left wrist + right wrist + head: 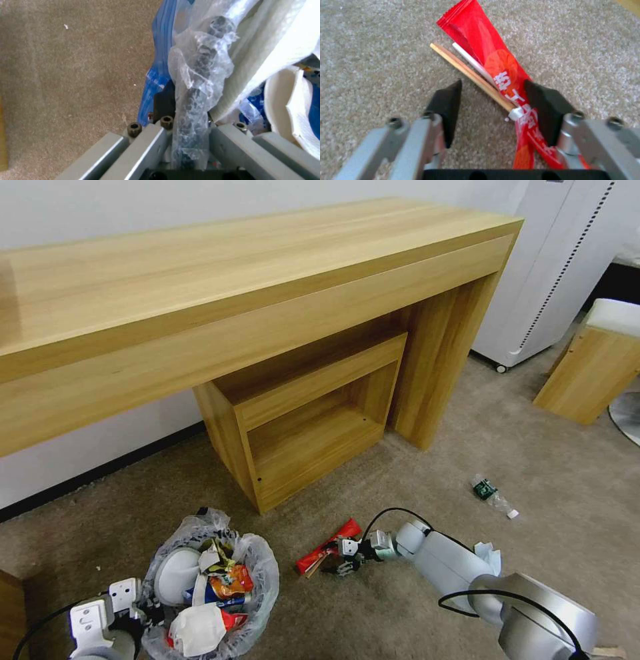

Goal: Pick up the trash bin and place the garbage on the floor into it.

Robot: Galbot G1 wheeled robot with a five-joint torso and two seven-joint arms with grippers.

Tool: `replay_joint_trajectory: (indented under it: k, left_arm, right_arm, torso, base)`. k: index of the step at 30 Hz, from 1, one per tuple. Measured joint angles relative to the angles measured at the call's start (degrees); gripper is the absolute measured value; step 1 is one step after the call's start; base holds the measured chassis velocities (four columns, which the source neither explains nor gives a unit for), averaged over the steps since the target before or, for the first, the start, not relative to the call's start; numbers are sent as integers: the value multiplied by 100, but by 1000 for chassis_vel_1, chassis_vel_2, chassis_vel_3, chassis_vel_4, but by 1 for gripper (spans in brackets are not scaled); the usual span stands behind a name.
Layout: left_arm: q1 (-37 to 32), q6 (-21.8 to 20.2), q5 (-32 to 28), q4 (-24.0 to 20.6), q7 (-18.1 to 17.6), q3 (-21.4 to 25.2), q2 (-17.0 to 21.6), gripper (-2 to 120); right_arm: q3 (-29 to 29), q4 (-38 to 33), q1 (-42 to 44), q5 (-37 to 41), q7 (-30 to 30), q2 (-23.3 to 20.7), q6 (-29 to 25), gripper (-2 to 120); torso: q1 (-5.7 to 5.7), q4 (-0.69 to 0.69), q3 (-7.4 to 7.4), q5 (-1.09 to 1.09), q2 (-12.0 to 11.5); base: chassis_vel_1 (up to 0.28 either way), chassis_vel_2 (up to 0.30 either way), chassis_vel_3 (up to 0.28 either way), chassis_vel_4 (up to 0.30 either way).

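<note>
Bin (207, 593) rim, wrapped in crinkly bag plastic, sits pinched between the left claw (191, 140) fingers, so that claw is clamped on the bin at the bin's 9 o'clock side, low at 7 o'clock in the head view. Inside the bin lie a white slipper (175, 575), crumpled paper (198, 628), an orange packet (235, 580) and a blue carton (203, 597), piled to the rim.

Right claw (491, 100) is down at the floor (413, 473) with its fingers (448, 105) spread apart, straddling a red wrapper (496, 67) and a wooden stick (471, 75); one black pad touches the wrapper's edge, the other stands clear on bare carpet. A thin white stick (471, 61) lies between wrapper and wooden stick. Wrapper and sticks rest flat on the carpet, just at 3 o'clock of the bin and at 6 o'clock of the open wooden cube (307, 413) under the desk (200, 307).

Farther out, at 3 o'clock of the cube, a green-label bottle (492, 493) lies on its side on the carpet, well apart from both claws. Crumpled white paper (490, 557) lies beside the right arm
</note>
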State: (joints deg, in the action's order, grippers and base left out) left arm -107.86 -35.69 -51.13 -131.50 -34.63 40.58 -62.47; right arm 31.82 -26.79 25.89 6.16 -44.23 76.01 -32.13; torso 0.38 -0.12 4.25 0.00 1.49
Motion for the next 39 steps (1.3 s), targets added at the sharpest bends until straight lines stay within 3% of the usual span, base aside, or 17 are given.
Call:
replay_joint_trajectory:
  k: [13, 39]
  left_arm:
    - [67, 18, 23, 35, 2, -31, 33, 0]
    - [224, 53, -126, 201, 2, 6, 264, 0]
  right_arm:
    - [198, -131, 7, 171, 109, 13, 2, 0]
    - [399, -165, -74, 528, 6, 111, 26, 0]
  torso:
    - [0, 0, 0, 0, 0]
    - [0, 0, 0, 0, 0]
  base:
    - [0, 0, 0, 0]
    - [0, 0, 0, 0]
